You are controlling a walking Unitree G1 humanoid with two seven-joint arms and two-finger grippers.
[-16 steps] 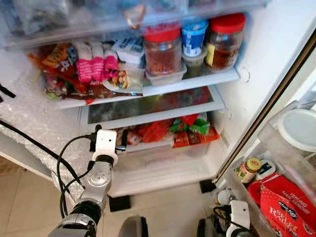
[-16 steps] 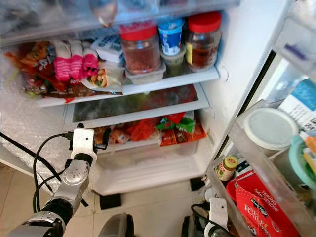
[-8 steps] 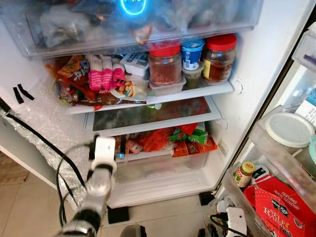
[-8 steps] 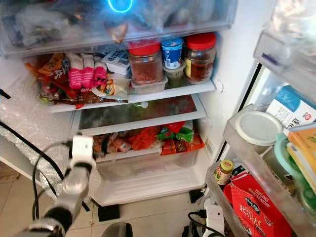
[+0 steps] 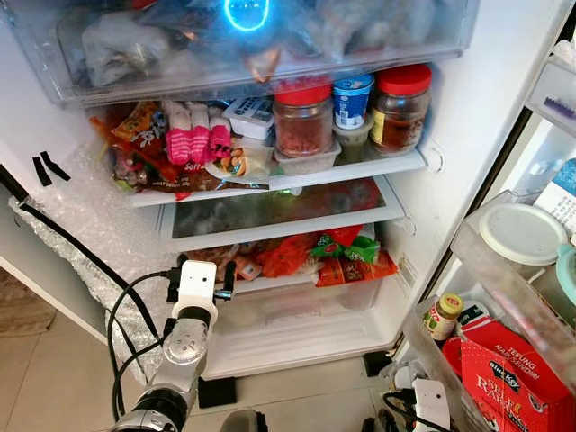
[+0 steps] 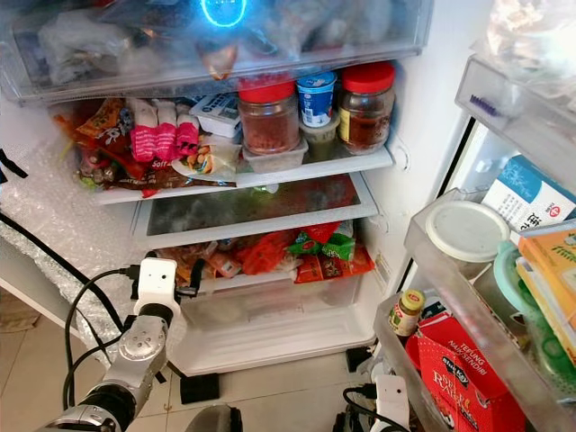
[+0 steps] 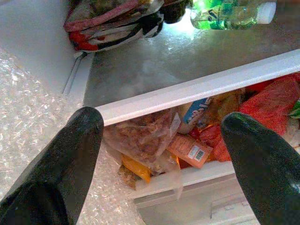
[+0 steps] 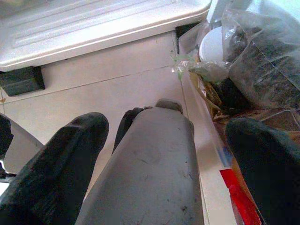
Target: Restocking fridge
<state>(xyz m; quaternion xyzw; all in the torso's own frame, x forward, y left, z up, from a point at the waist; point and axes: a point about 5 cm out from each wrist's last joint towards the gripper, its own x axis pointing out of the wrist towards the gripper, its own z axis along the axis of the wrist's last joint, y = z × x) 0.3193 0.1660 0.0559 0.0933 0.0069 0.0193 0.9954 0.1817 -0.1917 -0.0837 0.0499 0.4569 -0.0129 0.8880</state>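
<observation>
The fridge stands open in front of me. My left gripper [image 5: 200,281] is open and holds nothing, just in front of the left end of the bottom drawer [image 5: 297,297]. In its wrist view the left gripper [image 7: 161,119] faces the drawer's packets [image 7: 150,138] and the white front edge of the glass shelf [image 7: 197,86]. That shelf [image 5: 279,209] is mostly bare, with a green bottle [image 7: 229,11] lying at its back. My right gripper [image 8: 166,124] hangs open low by the fridge door, above the tiled floor [image 8: 93,89].
The upper shelf holds two red-lidded jars [image 5: 301,117], a blue cup [image 5: 353,88] and snack packets [image 5: 162,148]. Door bins on the right carry a white-lidded tub [image 5: 522,232], a small bottle [image 5: 443,315] and a red box [image 5: 517,382]. Bubble wrap [image 5: 81,234] and a black cable [image 5: 63,238] line the left wall.
The head camera has tilted up, bringing the top drawer into view. My left arm, blurred half a second ago, is still moving at the drawer's left end, still open.
</observation>
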